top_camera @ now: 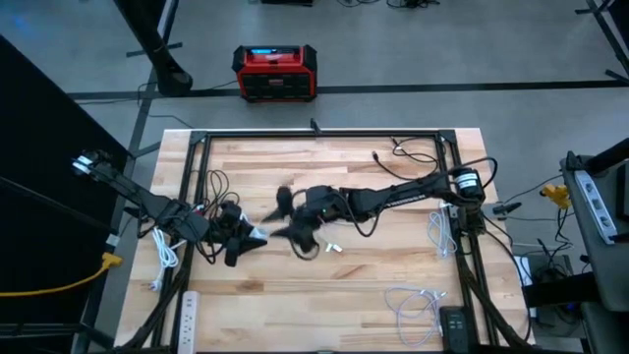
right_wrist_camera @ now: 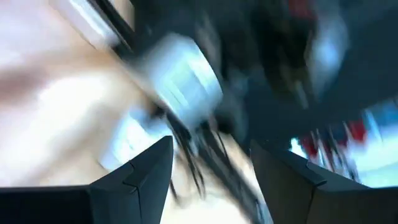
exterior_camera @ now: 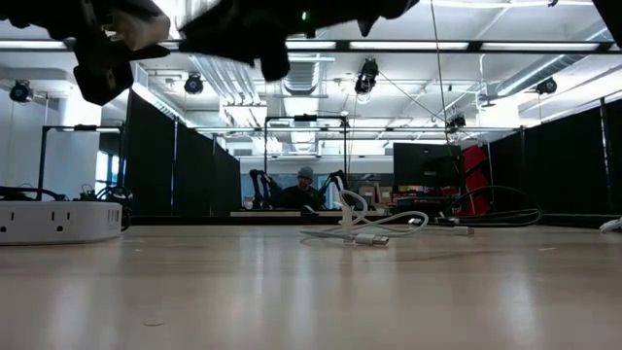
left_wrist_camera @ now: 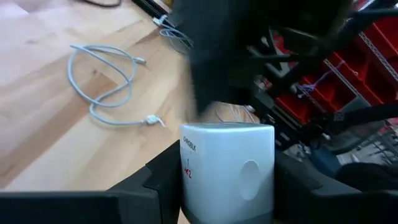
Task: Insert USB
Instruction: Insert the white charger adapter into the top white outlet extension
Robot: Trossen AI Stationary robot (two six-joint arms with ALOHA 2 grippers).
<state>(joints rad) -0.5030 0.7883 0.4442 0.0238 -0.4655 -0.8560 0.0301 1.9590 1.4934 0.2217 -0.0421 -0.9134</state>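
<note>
Holding a white charger block clamped between its fingers above mid-table, the left gripper presents it. The right gripper, jaws spread and empty, hovers just beside it. The USB plug apparently lies on the table nearby, so picking it up probably comes next.

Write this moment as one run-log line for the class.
left end effector: shut on white charger block | right end effector: open, empty | USB cable: on table

I'm seeing the wooden table carrying a white power strip at its near left corner, 2 coiled white cables lying near right, and a small white plug sitting mid-table.
</note>
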